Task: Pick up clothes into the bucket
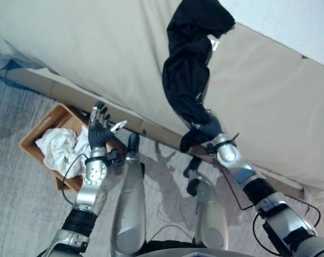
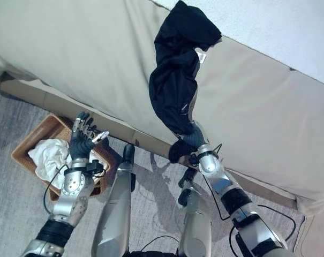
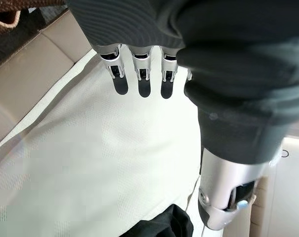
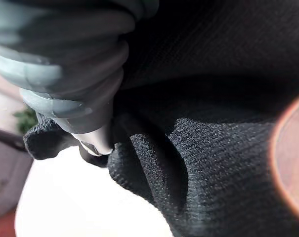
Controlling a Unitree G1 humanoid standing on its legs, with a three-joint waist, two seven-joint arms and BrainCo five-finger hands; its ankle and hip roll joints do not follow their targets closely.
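**Black garment in the right hand, basket far to the lower left**

Nearest the camera, low in the frame, both forearms reach up from the bottom edge. The right hand (image 1: 209, 128), right of centre, is clenched on the lower end of a black knitted garment (image 1: 188, 69); its wrist view shows dark knit bunched against the fingers. The garment runs as a long strip from that hand up to the top centre of the frame, lying over the beige side of a bed, its upper end draped near the bed's top edge.

The left hand (image 1: 99, 128), left of centre, is relaxed with straight fingers, grasping nothing, just above the far rim of the brown woven basket (image 1: 49, 119). A crumpled white cloth (image 1: 60, 147) already lies inside it.

The coming move turns on this: the basket lies well to the left of and lower than the held garment, with the left hand between them, so the cloth probably has to travel leftward across the frame
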